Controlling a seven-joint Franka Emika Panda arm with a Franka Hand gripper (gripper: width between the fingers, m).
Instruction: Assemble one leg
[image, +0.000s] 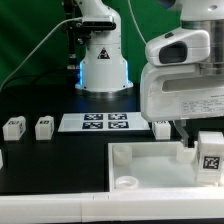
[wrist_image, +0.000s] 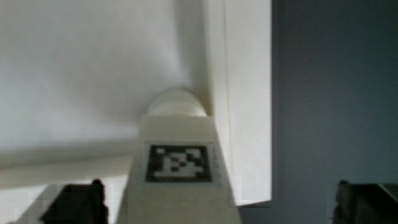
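Note:
A leg (image: 210, 155), a small white block with a black-and-white tag, stands at the exterior view's right, at the right end of the large white tray-like piece (image: 140, 160). My gripper (image: 197, 140) hangs just above it. In the wrist view the leg (wrist_image: 178, 160) lies between my fingers (wrist_image: 80, 200), over the tray piece (wrist_image: 89, 80). The jaws stand wide apart: one finger is near the leg, the other well clear of it. I cannot tell whether the leg sits in a socket.
Two more legs (image: 13, 127) (image: 44, 127) stand at the exterior view's left and another (image: 162, 127) behind the tray piece. The marker board (image: 105, 122) lies in the middle, in front of the robot's base (image: 103, 70).

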